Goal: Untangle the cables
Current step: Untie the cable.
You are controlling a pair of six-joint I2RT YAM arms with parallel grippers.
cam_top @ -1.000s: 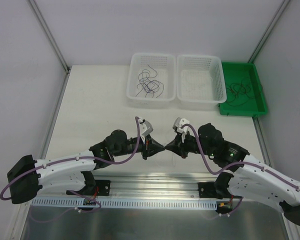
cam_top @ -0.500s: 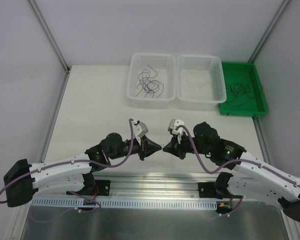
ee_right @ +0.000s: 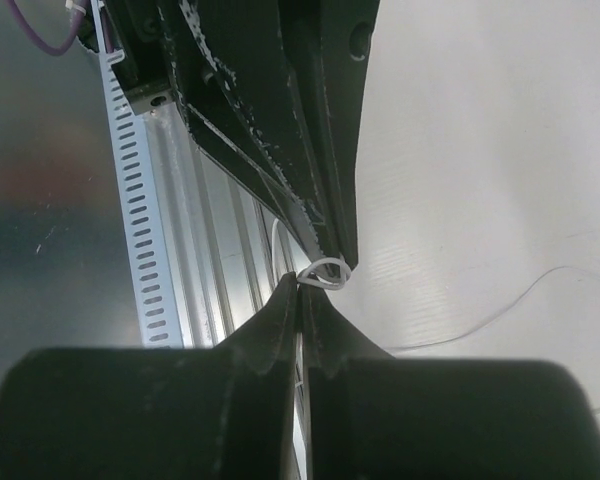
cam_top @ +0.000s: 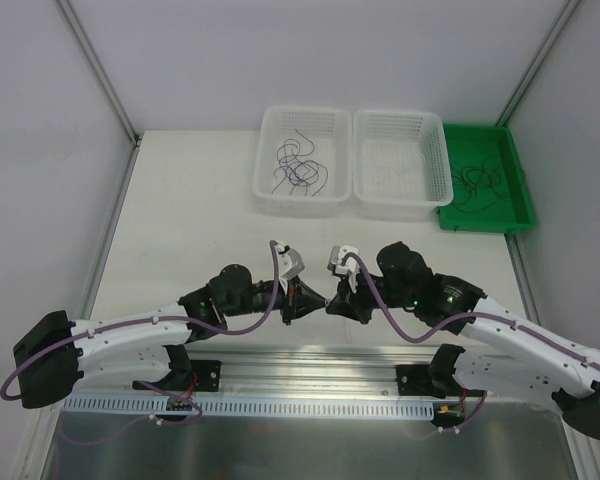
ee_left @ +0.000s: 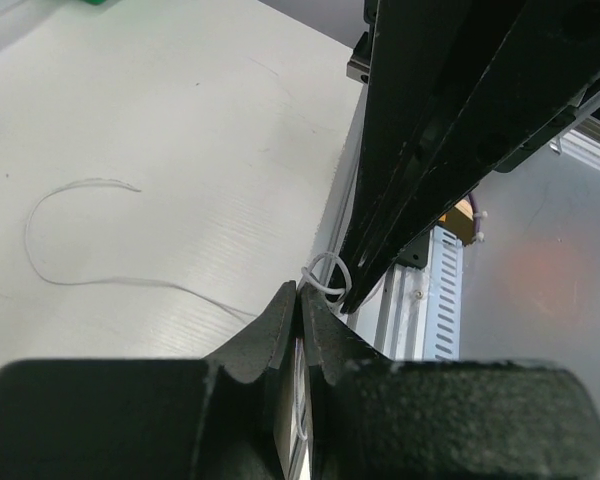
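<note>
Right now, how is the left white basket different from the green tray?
The left white basket has tall holey walls; the green tray is low and solid. The basket sits left of the middle white basket; the tray sits right of it. Both hold curly dark cables.

Matt white table [cam_top: 190, 210], perforated plastic baskets [cam_top: 302, 208], smooth green plastic tray [cam_top: 485, 224], brushed metal rail [cam_top: 310, 365], matt black left pincer [ee_left: 300, 300].

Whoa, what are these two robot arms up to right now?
The left hand and right hand meet tip to tip near the front edge of the table, both shut on one hair-thin pale cable that forms a tiny loop between them. More of it trails across the table. Dark tangled cables lie in a white basket and a green tray at the far side.
</note>
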